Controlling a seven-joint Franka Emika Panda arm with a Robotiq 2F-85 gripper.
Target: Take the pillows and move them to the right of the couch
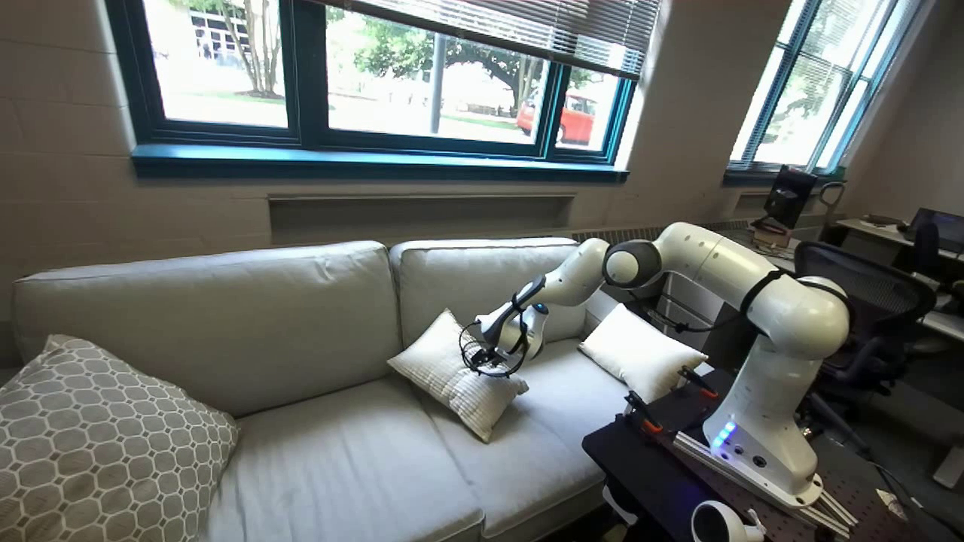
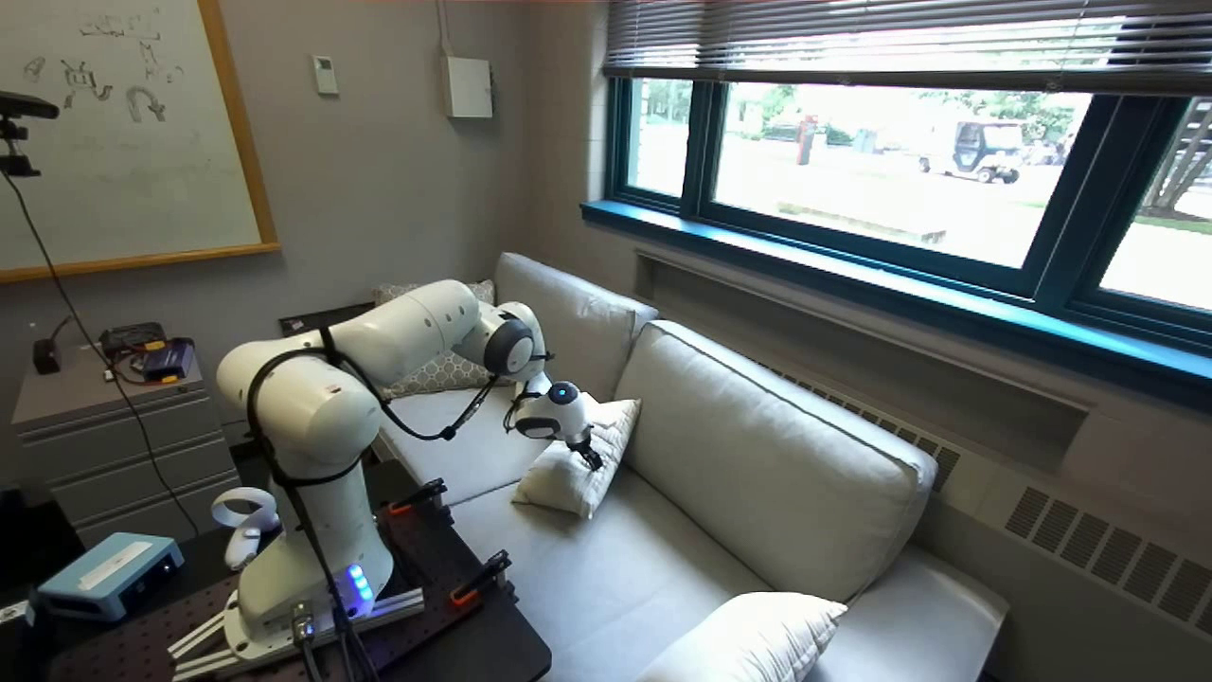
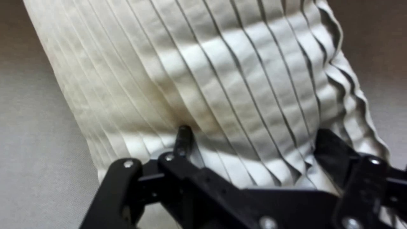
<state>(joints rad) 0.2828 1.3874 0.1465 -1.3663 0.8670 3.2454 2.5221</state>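
Observation:
Two white pillows rest on the pale couch (image 1: 324, 459). One white pillow (image 1: 448, 380) leans at a tilt near the middle of the couch; its pleated face (image 3: 222, 79) fills most of the wrist view. Over it my gripper (image 3: 253, 136) points down, its fingers wide apart and their tips at the fabric, which bulges a little between them without being pinched. The same gripper (image 2: 589, 457) appears on that pillow in both exterior views. The second white pillow (image 1: 640, 350) sits at the couch end near the robot's base, partly cut off (image 2: 757, 644) in an exterior view.
A larger grey patterned pillow (image 1: 113, 444) occupies the far end of the couch. Back cushions (image 2: 776, 455) rise behind the pillows. The robot stands on a dark table (image 1: 640, 459) whose edge and clamps (image 2: 478, 578) border the seat.

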